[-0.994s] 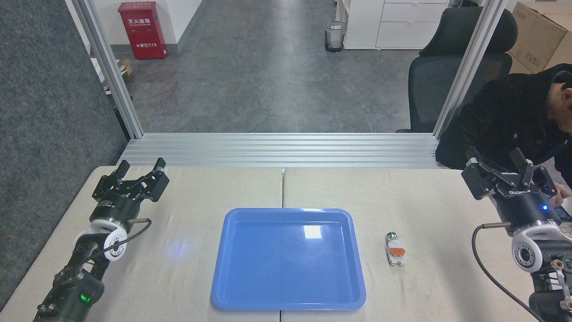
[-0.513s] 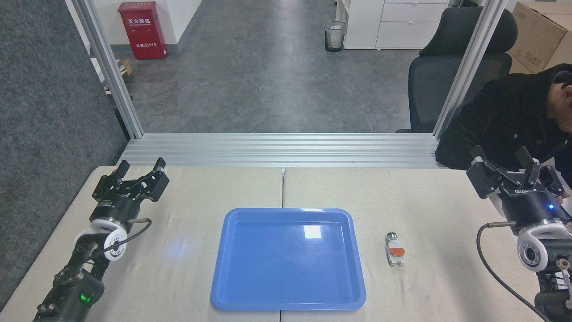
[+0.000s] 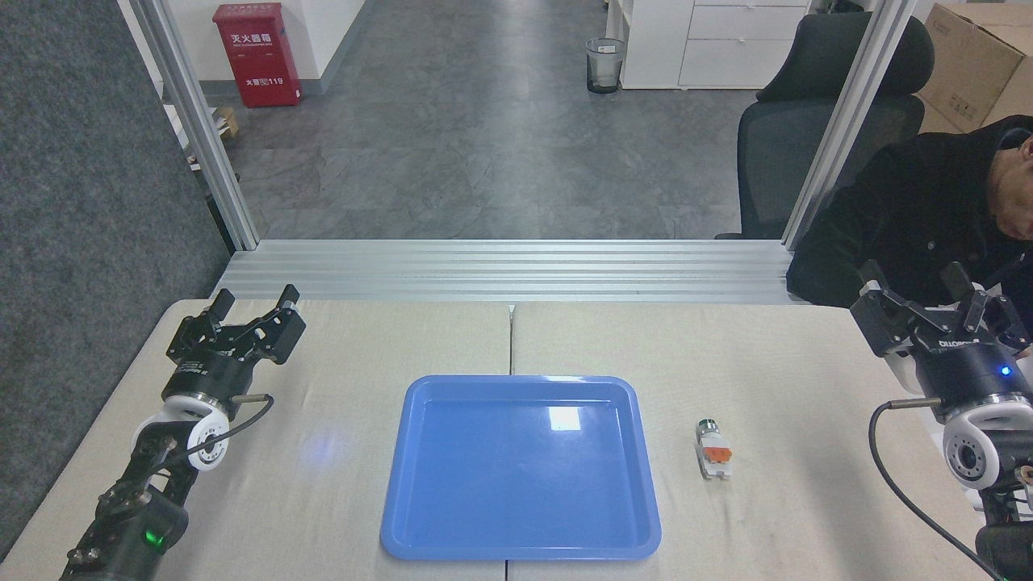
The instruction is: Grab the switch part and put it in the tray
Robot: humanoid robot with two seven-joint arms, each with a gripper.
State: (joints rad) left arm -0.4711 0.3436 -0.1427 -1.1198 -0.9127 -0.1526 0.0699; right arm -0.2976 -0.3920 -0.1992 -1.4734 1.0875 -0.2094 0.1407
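Currently switch part (image 3: pixel 713 451) lies flat on the counter (image 3: pixel 791 387), just right of the blue tray (image 3: pixel 520 549), not touching it, round cap end pointing away. Left tool (image 3: pixel 254 301) open, empty, near counter's far-left corner. Right tool (image 3: pixel 920 282) open, empty, at far right edge, well apart from the part.

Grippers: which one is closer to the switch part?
The right gripper, open at the table's right edge. The switch part lies right of the tray, on that side; the left gripper sits beyond the tray.
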